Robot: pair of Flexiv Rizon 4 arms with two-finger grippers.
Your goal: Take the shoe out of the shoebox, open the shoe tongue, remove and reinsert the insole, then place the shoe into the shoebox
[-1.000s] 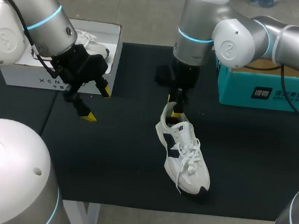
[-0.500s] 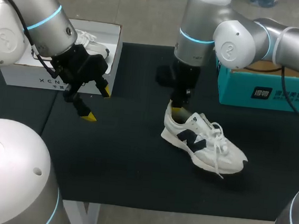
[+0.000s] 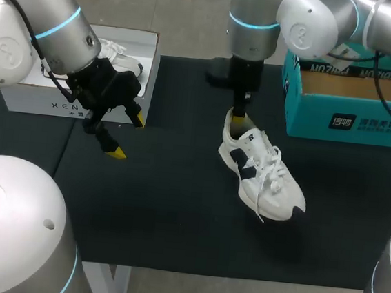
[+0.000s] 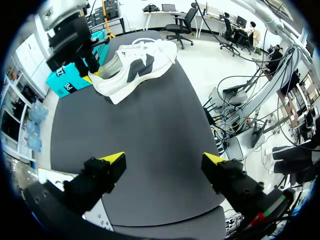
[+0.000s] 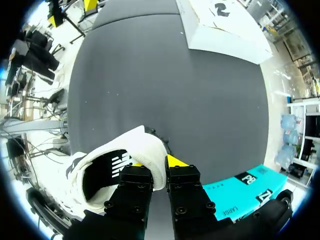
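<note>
A white shoe (image 3: 266,173) with a navy logo lies over the black mat (image 3: 169,206), toe pointing to the near right. My right gripper (image 3: 238,120) comes down from above and is shut on the shoe's heel collar, one finger inside and one outside. In the right wrist view the gripper (image 5: 155,165) pinches the padded heel rim of the shoe (image 5: 107,167). My left gripper (image 3: 127,136) hangs open over the mat's left part, well apart from the shoe. From the left wrist the gripper (image 4: 164,160) holds nothing, and the shoe (image 4: 135,65) is far ahead.
A teal shoebox (image 3: 352,106) stands open at the back right, close behind my right arm. A white box (image 3: 20,98) at the back left holds a second white shoe (image 3: 121,57). The mat's near edge runs along the table front.
My right gripper has shut on the shoe's heel and shifted slightly back. The shoe swung with it, toe going from the near side out to the right, then to the near right.
</note>
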